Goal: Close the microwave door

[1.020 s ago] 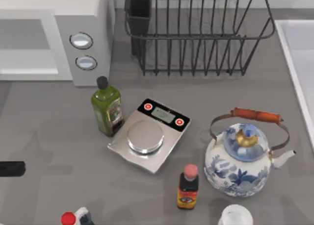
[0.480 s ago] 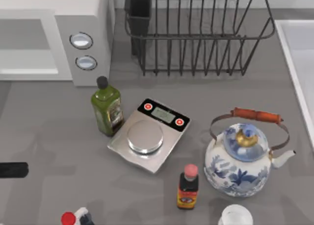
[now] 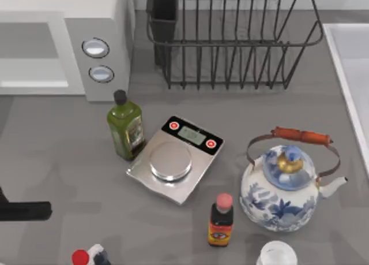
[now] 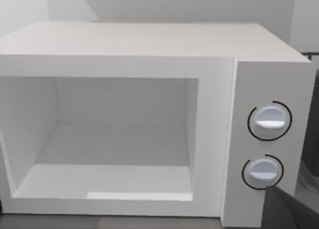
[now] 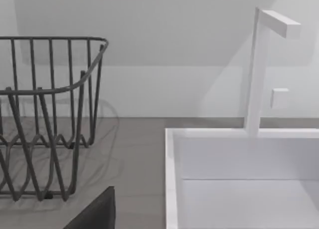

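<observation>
Microwave point(image 3: 63, 51) at the far left of the table point(image 3: 69, 161), cavity open and bare inside. Door swung away, probably past the microwave's left side. Left hand point(image 3: 26, 210) low in front of the microwave, well apart from it; open or closed, cannot tell. Best to reach behind the door's free edge, press flat on the white frame rather than the window, and follow the hinge arc until flush. Keep clear of the oil bottle point(image 3: 125, 129) just in front of the microwave. Right hand point(image 5: 94, 214) idle, far right of the microwave; state impossible to tell.

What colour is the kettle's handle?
Orange-brown handle on the kettle, best in the top view.
</observation>
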Action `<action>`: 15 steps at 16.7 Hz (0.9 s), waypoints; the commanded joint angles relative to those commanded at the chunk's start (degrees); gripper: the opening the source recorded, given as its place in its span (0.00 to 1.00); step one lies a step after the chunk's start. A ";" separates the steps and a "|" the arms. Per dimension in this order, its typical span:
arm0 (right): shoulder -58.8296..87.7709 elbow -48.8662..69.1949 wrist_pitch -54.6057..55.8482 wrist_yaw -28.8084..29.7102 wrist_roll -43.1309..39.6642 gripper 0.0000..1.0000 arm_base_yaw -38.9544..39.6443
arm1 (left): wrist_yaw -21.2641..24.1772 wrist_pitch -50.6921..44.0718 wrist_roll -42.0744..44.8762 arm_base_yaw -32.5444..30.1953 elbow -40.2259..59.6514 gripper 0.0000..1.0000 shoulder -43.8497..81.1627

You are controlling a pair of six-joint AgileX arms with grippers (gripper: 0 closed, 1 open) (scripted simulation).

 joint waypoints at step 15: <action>0.00 0.00 0.00 0.00 0.00 1.00 0.00 | -1.59 -0.67 5.93 -0.54 4.16 0.00 8.69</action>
